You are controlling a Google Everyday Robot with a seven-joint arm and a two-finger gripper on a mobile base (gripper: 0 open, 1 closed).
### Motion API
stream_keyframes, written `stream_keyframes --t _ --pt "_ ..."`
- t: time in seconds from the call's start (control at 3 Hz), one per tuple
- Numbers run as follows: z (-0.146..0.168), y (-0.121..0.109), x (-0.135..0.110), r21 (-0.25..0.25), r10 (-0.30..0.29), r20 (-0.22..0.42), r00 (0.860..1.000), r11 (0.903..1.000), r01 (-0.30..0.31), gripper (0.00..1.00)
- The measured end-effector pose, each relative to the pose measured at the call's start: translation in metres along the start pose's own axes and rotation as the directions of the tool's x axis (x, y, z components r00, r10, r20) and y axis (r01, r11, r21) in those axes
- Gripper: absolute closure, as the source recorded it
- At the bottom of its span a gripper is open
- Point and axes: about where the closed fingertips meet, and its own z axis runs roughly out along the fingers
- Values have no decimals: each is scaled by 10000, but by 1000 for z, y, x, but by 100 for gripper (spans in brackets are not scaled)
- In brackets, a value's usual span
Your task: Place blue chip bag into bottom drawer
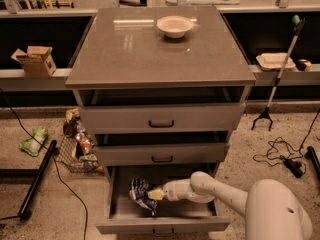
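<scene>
The bottom drawer (162, 225) is pulled open under two shut upper drawers. The blue chip bag (140, 192), crumpled shiny dark-blue foil with white print, is inside the drawer's grey tray at its left half. My gripper (154, 194) reaches in from the right and is opening at the bag's right side. My white arm (215, 191) runs from the lower right corner into the drawer. I cannot tell whether the bag rests on the tray floor or hangs just above it.
A cream bowl (175, 26) stands on the cabinet top (125, 54). A wire basket of snacks (79, 149) and a green packet (33, 140) lie on the floor at left. Cables (280, 154) and a grabber tool (277, 74) are at right.
</scene>
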Motion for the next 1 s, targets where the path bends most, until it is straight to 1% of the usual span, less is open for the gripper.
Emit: stream_keyframes --t 0.33,1.0 --pt "19 -3 5 -270 205 -87 9998 9994 -207 59" --pt "41 -15 14 -700 502 -388 9980 9961 -528 13"
